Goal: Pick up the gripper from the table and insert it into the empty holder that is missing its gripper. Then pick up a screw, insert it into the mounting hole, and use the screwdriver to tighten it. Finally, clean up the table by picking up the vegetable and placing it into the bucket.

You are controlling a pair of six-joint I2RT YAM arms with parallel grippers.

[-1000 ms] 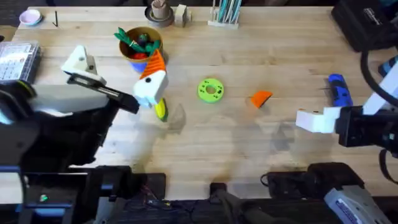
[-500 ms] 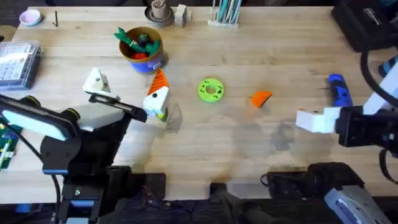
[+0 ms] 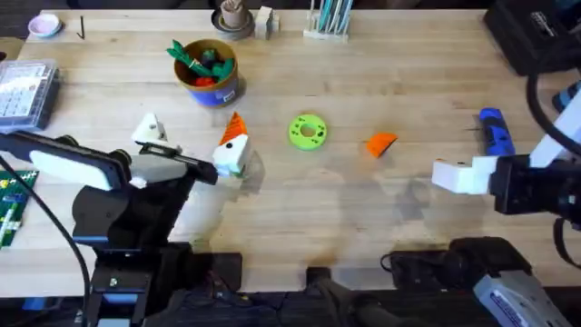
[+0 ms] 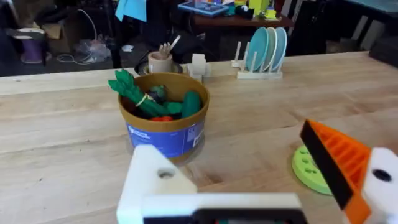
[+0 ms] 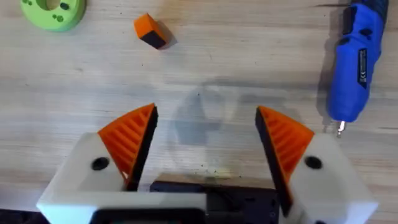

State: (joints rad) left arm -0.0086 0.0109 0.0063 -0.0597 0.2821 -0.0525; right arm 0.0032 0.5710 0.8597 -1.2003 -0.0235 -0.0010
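- Beside the bucket (image 3: pixel 209 73), left tool (image 3: pixel 191 136) has pulled back toward its base and dropped lower than a second ago. It is spread wide, nothing held.
- Means: no pick made on this side. The yellow-green sliver just under its orange-tipped finger looks like the vegetable (image 3: pixel 237 170), mostly hidden, hard to confirm.
- Holder (image 4: pixel 152 180) = this tool's own plain white finger: angular, smooth plastic, one screw hole, no orange pad.
- Right tool (image 5: pixel 205 143) unchanged: fully spread, empty, hovering low over bare bench (image 3: pixel 363 218).
- Loose gripper (image 5: pixel 151 30) lies ahead of the right tool, well apart from it: small orange wedge, dark on one face. Insert step not started.
- Screwdriver (image 5: pixel 352 62) lies flat off to the right tool's side, near but untouched: glossy blue body, thin metal bit.
- Bucket: round, orange-brown, blue label band, toy greens inside.
- Green disc (image 3: pixel 308 131): flat, holed, between the two tools.
- Bench: pale wood grain.
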